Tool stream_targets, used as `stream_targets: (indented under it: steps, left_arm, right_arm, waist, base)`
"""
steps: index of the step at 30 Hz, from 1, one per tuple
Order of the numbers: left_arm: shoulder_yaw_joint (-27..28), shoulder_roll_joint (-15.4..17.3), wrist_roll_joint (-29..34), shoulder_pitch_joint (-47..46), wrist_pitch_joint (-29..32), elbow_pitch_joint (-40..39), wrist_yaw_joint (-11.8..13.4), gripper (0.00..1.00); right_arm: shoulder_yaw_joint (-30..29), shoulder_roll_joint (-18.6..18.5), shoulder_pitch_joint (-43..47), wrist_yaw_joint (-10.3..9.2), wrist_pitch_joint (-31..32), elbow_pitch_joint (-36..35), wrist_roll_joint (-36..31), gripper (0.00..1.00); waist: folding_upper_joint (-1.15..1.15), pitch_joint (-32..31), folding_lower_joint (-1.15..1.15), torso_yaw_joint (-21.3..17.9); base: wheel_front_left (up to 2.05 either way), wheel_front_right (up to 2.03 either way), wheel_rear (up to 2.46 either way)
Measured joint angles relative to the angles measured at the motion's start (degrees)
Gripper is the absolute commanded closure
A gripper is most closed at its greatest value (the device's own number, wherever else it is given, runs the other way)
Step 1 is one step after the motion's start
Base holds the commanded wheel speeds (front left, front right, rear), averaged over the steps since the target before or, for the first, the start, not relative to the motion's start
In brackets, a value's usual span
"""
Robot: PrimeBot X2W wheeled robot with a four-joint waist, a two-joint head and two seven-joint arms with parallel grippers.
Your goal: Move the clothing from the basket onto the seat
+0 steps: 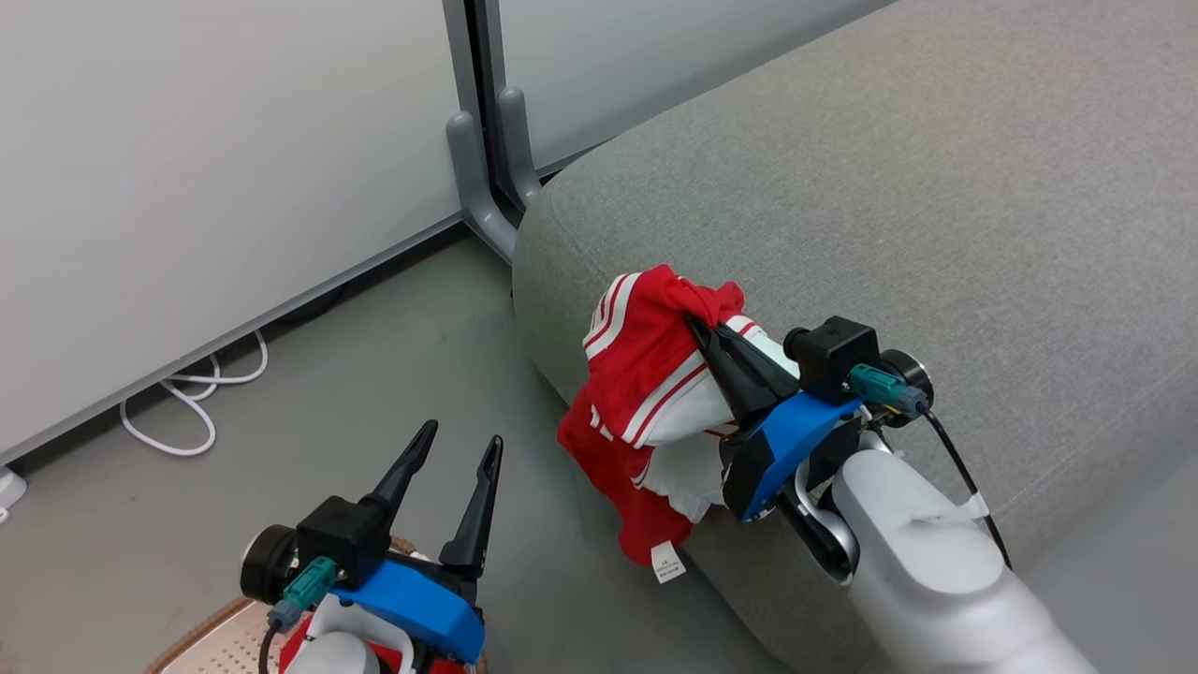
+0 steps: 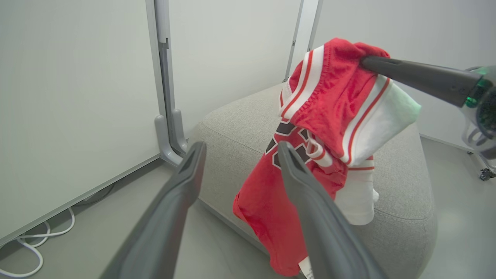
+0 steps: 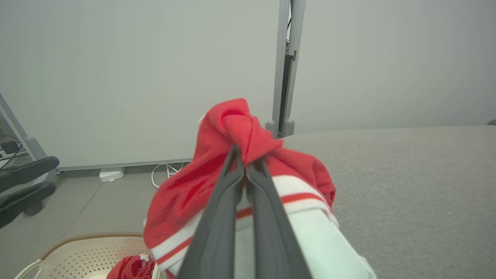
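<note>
My right gripper [image 1: 694, 323] is shut on a red garment [image 1: 646, 393] with white stripes and a black-and-white number, holding it up over the left end of the grey sofa [image 1: 936, 234]. The cloth hangs down past the sofa's edge, a white tag at its bottom. In the right wrist view the fingertips [image 3: 234, 155] pinch a red fold of this garment [image 3: 228, 166]. My left gripper [image 1: 461, 438] stands open and empty above the basket [image 1: 215, 637]. A second red garment [image 3: 131, 267] lies in the basket [image 3: 73, 252]. The left wrist view shows the held garment [image 2: 321, 128] beyond my open left gripper [image 2: 238, 149].
Pale partition panels on grey feet [image 1: 487, 168] stand behind the sofa's left end. White cables [image 1: 187, 402] lie on the grey floor by the wall. The dark fingers of my left gripper show at the left in the right wrist view.
</note>
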Motion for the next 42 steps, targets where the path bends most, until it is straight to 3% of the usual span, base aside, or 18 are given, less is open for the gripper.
stream_targets:
  steps: [3, 8, 15, 21, 30, 38, 39, 40, 41, 42]
  left_arm:
    - [-0.1, 0.5, 0.0, -0.5, 0.0, -0.1, 0.0, 0.0]
    - [-1.4, 1.9, 0.7, -3.7, 0.0, -1.1, 0.0, 0.0]
    - [-4.6, 4.6, 1.5, -11.0, 0.0, -3.9, 0.0, 0.0]
    - [-7.1, 7.3, 2.1, -17.1, 0.0, -6.8, 0.0, 0.0]
    - [-9.0, 9.2, 3.0, -23.3, 0.0, -8.4, 0.0, 0.0]
    - [-9.8, 8.8, 2.4, -23.7, 0.0, -7.1, 0.0, 0.0]
    - [-9.8, 8.7, 2.3, -23.7, 0.0, -7.0, 0.0, 0.0]
    - [-9.8, 8.5, 2.1, -23.7, 0.0, -6.8, 0.0, 0.0]
    - [-9.7, 8.2, 1.9, -23.7, 0.0, -6.5, 0.0, 0.0]
    - [-9.5, 7.9, 1.8, -23.4, 0.0, -6.4, 0.0, 0.0]
  right_arm:
    - [-3.1, 0.2, -2.3, 0.01, 0.0, 1.8, -1.3, 1.0]
    - [-13.0, -1.3, -12.3, 0.01, 0.1, 5.1, -5.9, 1.0]
    - [-26.6, -9.9, -24.5, 0.01, 1.3, 5.7, -9.9, 1.0]
    - [-37.8, -16.1, -27.8, 0.0, 1.6, 5.8, -11.7, 1.0]
    - [-49.2, -15.8, -24.3, 0.01, 1.0, 11.4, -14.2, 1.0]
    - [-52.1, -14.5, -22.4, 0.01, 0.2, 13.6, -16.6, 1.0]
    - [-52.3, -14.5, -22.0, 0.01, 0.2, 13.5, -16.8, 0.81]
    - [-52.3, -14.6, -21.6, 0.01, 0.1, 13.4, -17.1, 0.52]
    - [-52.3, -14.5, -21.1, 0.01, 0.1, 13.1, -17.4, 0.0]
    - [-52.3, -14.5, -20.6, 0.01, 0.1, 12.9, -17.8, 0.0]
  waist:
    - [0.0, 1.1, 0.0, 0.3]
    - [0.0, 4.8, 0.0, 1.4]
    - [0.0, 13.2, 0.01, 4.4]
    - [0.0, 21.6, 0.01, 7.6]
    - [-0.01, 33.4, 0.02, 12.8]
    - [0.0, 34.4, 0.01, 15.1]
    - [-0.01, 34.0, 0.01, 15.2]
    - [0.0, 33.5, 0.01, 15.2]
    - [-0.01, 32.9, 0.01, 15.3]
    - [-0.01, 32.2, 0.01, 15.4]
  base:
    - [0.0, 0.0, 0.0]
    - [0.0, 0.0, 0.0]
    - [0.0, 0.0, 0.0]
    - [0.0, 0.0, 0.0]
    - [0.0, 0.0, 0.0]
    - [0.0, 0.0, 0.0]
    - [0.0, 0.0, 0.0]
    - [0.0, 0.0, 0.0]
    - [0.0, 0.0, 0.0]
    - [0.0, 0.0, 0.0]
